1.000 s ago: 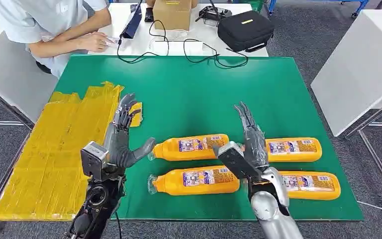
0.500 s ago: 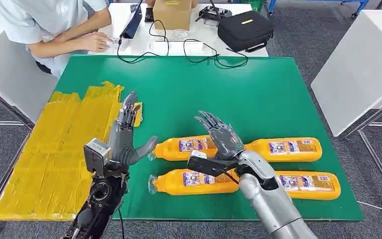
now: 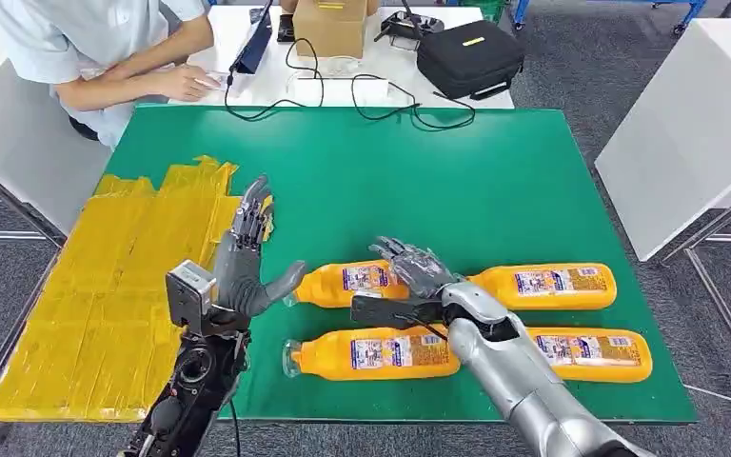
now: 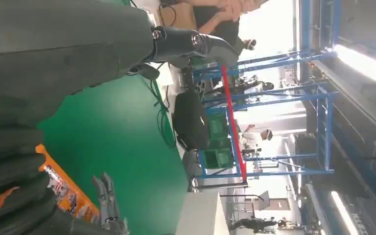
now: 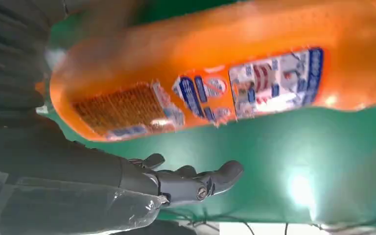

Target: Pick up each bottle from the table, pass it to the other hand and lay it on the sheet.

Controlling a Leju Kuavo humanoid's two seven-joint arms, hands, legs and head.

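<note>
Reaching over the far-left orange bottle [image 3: 366,281], the right hand [image 3: 417,271] has fingers spread, gripping nothing. Left hand [image 3: 247,262] stands upright, fingers extended, empty, beside the yellow sheet [image 3: 105,286]. Four bottles lie on the green table [image 3: 438,181].

The left robot hand [image 3: 245,271] stands upright with fingers straight and apart pointing to 12 o'clock, thumb out toward 3 o'clock, holding nothing. The right robot hand [image 3: 419,276] reaches toward 10 o'clock, palm down, fingers spread, empty.
</note>
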